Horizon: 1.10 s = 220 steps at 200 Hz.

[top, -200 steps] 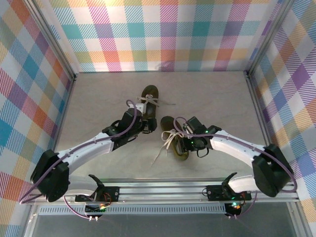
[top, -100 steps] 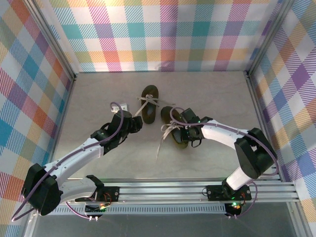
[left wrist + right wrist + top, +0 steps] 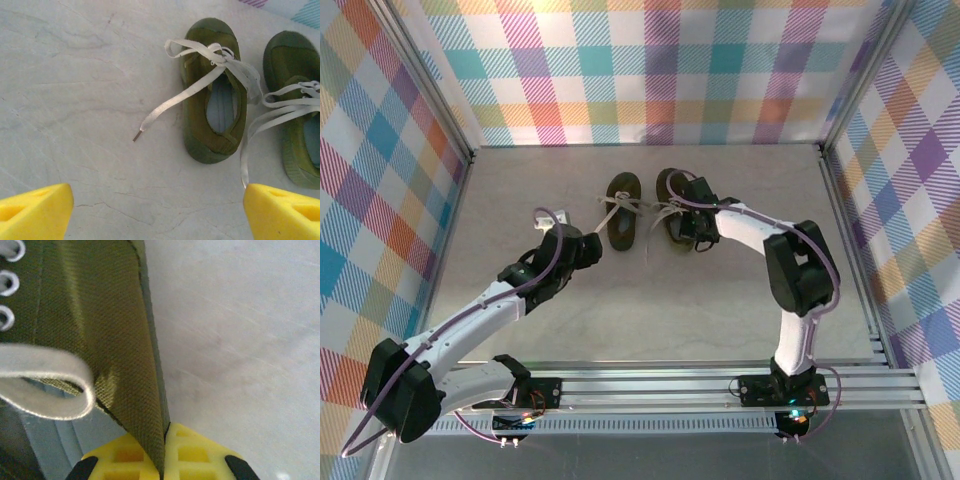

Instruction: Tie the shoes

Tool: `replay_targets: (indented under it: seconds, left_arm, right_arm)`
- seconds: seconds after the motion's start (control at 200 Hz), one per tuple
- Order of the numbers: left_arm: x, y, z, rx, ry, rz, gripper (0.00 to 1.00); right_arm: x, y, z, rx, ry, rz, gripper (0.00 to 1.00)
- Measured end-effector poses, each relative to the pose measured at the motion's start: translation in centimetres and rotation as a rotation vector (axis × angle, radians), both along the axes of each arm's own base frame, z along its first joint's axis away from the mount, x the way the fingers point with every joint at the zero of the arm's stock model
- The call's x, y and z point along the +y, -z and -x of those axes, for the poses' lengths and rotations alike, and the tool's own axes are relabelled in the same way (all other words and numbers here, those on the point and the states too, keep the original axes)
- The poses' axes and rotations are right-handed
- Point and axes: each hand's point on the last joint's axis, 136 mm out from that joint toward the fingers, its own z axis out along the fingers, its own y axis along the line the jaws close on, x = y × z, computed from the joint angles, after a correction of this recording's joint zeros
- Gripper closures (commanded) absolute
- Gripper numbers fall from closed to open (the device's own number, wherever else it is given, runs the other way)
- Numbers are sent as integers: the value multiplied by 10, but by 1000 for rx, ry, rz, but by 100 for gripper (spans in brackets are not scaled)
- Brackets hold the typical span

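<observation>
left end effector [image 3: 157,202]: being held apart | small olive canvas shoe [image 3: 212,95]: lying far-right of it, axis near-far | right end effector [image 3: 162,460]: being clamped on other olive shoe [image 3: 100,315]

— What's on the table [image 3: 720,290]?
— It's a pale, stone-look top. One olive shoe [image 3: 195,120] lies flat on it. The second shoe [image 3: 286,55] sits just right of that one, and a loose lace [image 3: 170,106] trails out to its left.

Uppers of the shoes [image 3: 197,125]: woven canvas, matt olive, weave coarse at close range. Laces [image 3: 175,102]: flat woven tape, matt. Eyelets [image 3: 6,282]: pale glossy rings. Tabletop [image 3: 75,75]: smooth, matt, faintly veined. Left gripper [image 3: 157,212] fingers [image 3: 35,210]: smooth yellow plastic, slight sheen.
</observation>
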Motion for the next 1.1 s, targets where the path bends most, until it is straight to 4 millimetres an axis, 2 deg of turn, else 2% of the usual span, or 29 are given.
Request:
replay_targets:
  seconds: [0.03, 0.115, 0.15, 0.205, 0.29, 0.37, 0.415, 0.5, 0.545, 0.615, 0.73, 0.83, 0.925, 1.015, 1.1]
  left_arm:
    - [1, -1, 0, -2, -2, 1, 8]
    - [5, 0, 1, 1, -15, -8, 0]
    - [8, 0, 1, 3, -24, -15, 0]
    - [13, -1, 1, -3, -45, -26, 0]
    - [27, -11, 2, -53, -104, -41, 0]
    - [46, -19, 8, -122, -167, -44, 2]
    - [56, -23, 10, -167, -197, -60, 0]
    - [74, -26, 14, -245, -242, -122, 0]
    - [83, -25, 13, -271, -260, -169, 0]
    - [96, -19, 11, -284, -279, -259, 0]
    - [121, -4, 5, -241, -323, -388, 0]
    - [139, 15, -2, -199, -341, -458, 0]
    - [153, 43, -6, -137, -328, -501, 0]
    - [157, 64, -10, -91, -298, -515, 0]
    - [153, 72, -16, -89, -255, -502, 0]
  right_arm:
    - [3, 1, -3, 6, 0, -6, 98]
    - [8, 2, -12, 11, 17, -24, 66]
    - [8, 0, -16, 2, 23, -29, 53]
    - [8, -3, -19, -11, 25, -34, 40]
    - [2, -11, -17, -51, 29, -42, 27]
    - [-13, -23, 3, -94, 26, -31, 21]
    - [-26, -38, 14, -145, 37, -18, 17]
    - [-50, -70, 28, -273, 50, 8, 3]
    - [-65, -87, 32, -354, 65, 26, 0]
    - [-90, -107, 35, -464, 86, 71, 1]
    - [-125, -111, 35, -531, 102, 192, 1]
    - [-147, -97, 32, -535, 73, 315, 1]
    - [-164, -68, 32, -502, 36, 383, 1]
    - [-178, -39, 34, -451, 18, 396, 1]
    - [-187, -29, 34, -453, 18, 373, 1]
